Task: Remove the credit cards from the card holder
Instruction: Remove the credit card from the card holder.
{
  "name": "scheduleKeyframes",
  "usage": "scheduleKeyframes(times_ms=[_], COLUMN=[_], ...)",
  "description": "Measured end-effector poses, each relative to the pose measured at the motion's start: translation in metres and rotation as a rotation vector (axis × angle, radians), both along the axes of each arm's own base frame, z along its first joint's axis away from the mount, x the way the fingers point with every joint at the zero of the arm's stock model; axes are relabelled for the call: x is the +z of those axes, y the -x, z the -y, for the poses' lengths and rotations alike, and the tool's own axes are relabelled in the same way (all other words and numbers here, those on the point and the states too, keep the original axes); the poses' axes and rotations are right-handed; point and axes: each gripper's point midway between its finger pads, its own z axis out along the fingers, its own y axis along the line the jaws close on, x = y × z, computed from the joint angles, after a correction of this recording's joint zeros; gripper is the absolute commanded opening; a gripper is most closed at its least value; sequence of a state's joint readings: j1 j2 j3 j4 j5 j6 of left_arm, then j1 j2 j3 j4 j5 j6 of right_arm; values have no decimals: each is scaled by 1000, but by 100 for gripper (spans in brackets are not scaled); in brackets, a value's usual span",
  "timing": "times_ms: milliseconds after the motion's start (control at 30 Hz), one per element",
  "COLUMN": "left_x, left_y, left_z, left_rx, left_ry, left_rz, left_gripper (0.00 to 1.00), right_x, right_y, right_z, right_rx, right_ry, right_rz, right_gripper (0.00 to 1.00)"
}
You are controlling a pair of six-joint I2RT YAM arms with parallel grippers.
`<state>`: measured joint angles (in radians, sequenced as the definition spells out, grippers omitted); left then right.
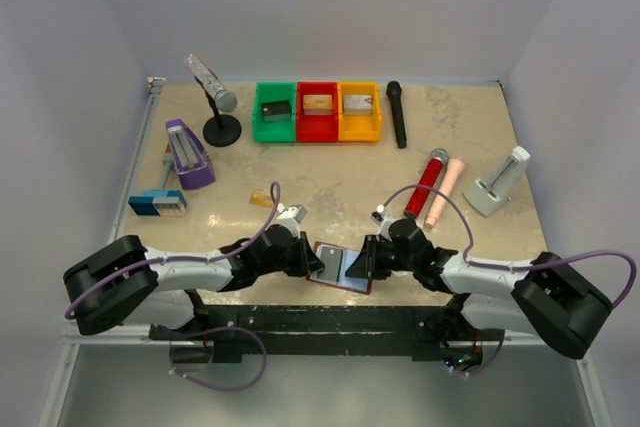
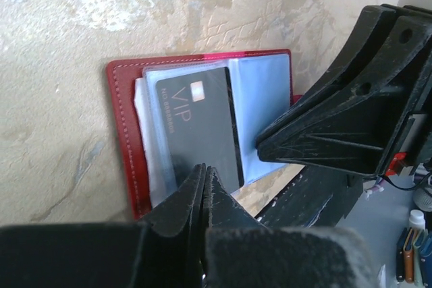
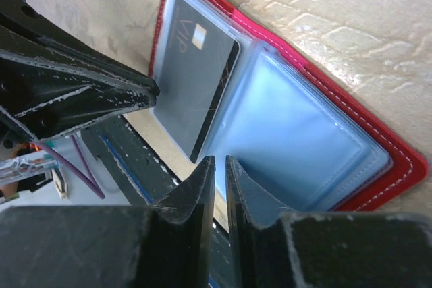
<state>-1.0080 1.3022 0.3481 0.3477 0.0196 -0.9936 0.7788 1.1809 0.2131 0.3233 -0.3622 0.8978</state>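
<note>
The card holder lies open on the table at the front edge, between my two grippers. Its red border frames light blue clear pockets. A black card marked VIP sits in the left pocket and also shows in the right wrist view. A gold card lies on the table behind the card holder. My left gripper is shut, its tips over the black card's near edge, holding nothing I can see. My right gripper is almost shut, with a thin gap, its tips at the near edge of the empty blue pocket.
Green, red and yellow bins with blocks stand at the back. A black microphone, a red microphone, a microphone stand, a purple stapler and a white holder lie around. The table's front edge runs just in front of the wallet.
</note>
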Motion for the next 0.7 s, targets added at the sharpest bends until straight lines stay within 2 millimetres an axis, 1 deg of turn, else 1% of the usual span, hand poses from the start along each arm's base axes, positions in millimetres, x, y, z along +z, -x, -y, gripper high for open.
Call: scheduleKeyframes(times_ms=[233, 400, 533, 633, 700], left_x=[-20, -20, -20, -15, -7], left_y=[10, 11, 13, 13, 12], left_z=[-16, -16, -20, -25, -25], left_rx=[17, 26, 30, 39, 46], left_ry=[-30, -8, 3, 16, 38], left_rz=[-42, -45, -38, -22, -3], left_gripper=[0, 0, 0, 0, 0], right_x=[-3, -2, 2, 11, 23], right_y=[2, 2, 2, 2, -1], right_z=[4, 6, 9, 10, 8], right_rx=[-10, -15, -22, -25, -26], right_ry=[9, 13, 15, 6, -6], right_rz=[3, 6, 18, 34, 52], right_gripper=[17, 18, 26, 34, 37])
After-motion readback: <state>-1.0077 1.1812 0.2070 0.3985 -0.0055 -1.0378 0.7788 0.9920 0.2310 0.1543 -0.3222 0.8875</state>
